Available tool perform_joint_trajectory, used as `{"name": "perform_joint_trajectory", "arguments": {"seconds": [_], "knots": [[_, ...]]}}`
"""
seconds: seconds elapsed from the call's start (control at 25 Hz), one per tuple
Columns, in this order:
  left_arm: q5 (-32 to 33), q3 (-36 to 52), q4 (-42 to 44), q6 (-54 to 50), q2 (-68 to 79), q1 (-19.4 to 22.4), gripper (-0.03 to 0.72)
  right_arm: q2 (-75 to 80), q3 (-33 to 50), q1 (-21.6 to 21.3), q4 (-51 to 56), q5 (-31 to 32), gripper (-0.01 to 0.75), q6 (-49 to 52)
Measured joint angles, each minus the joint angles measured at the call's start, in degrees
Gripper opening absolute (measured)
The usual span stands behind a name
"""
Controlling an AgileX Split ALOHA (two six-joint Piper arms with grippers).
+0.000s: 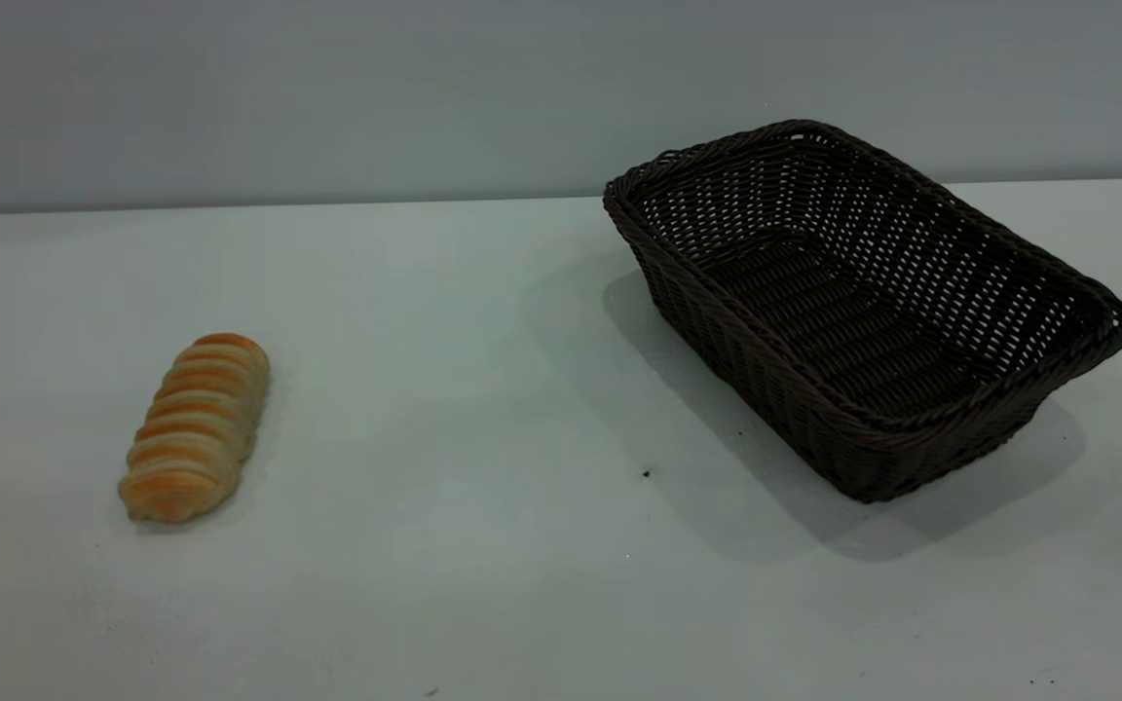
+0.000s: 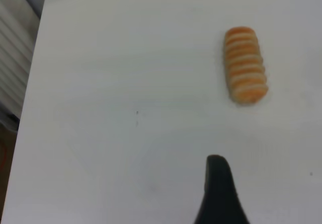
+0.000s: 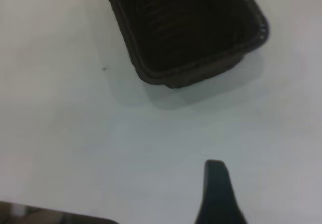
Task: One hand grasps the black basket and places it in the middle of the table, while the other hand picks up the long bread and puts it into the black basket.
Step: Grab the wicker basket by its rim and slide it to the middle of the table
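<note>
Wicker, dark brown-black and openly woven, forms the black basket (image 1: 863, 302), a large rectangular piece with flared sides and a braided rim; it sits on the right part of the desk (image 1: 483, 370), turned at an angle to the back edge and holding nothing. Well apart from it, on the left part of the same matte white-grey surface, lies the long bread (image 1: 196, 425), a small golden-orange loaf crossed by pale cream ridges, lying flat on its own. A few tiny dark specks (image 1: 646, 474) dot the bare stretch between the two. Neither arm appears in the exterior view. Each wrist view shows only one black fingertip, the left pincer (image 2: 219, 194) hanging above the desk short of the bread, the right pincer (image 3: 216, 194) above the desk short of the basket; I cannot tell whether either is apart or together.
</note>
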Motion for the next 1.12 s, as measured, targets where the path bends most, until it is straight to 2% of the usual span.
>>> {"name": "perform_joint_trajectory", "arguments": {"seconds": [0.24, 0.36, 0.72, 0.96, 1.12], "knots": [[-9.42, -2.43, -1.05, 0.05, 15.16, 0.00, 0.545, 23.07, -1.90, 0.00, 11.49, -9.91, 0.552, -1.53], [-12.08, -2.53, -1.11, 0.05, 20.33, 0.00, 0.544, 34.82, -3.29, 0.00, 17.27, -14.36, 0.550, -1.64], [-14.78, -2.53, -1.13, 0.17, 26.04, 0.00, 0.532, 67.16, -8.39, 0.00, 38.90, -23.28, 0.550, -5.91], [-14.93, -2.53, -1.24, 0.17, 26.04, 0.00, 0.531, 79.74, -14.03, 0.00, 49.79, -27.51, 0.549, -6.22], [-14.94, -2.53, -1.31, 0.17, 26.11, 0.00, 0.530, 83.71, -16.28, 0.00, 54.29, -26.84, 0.545, -4.86]]}}
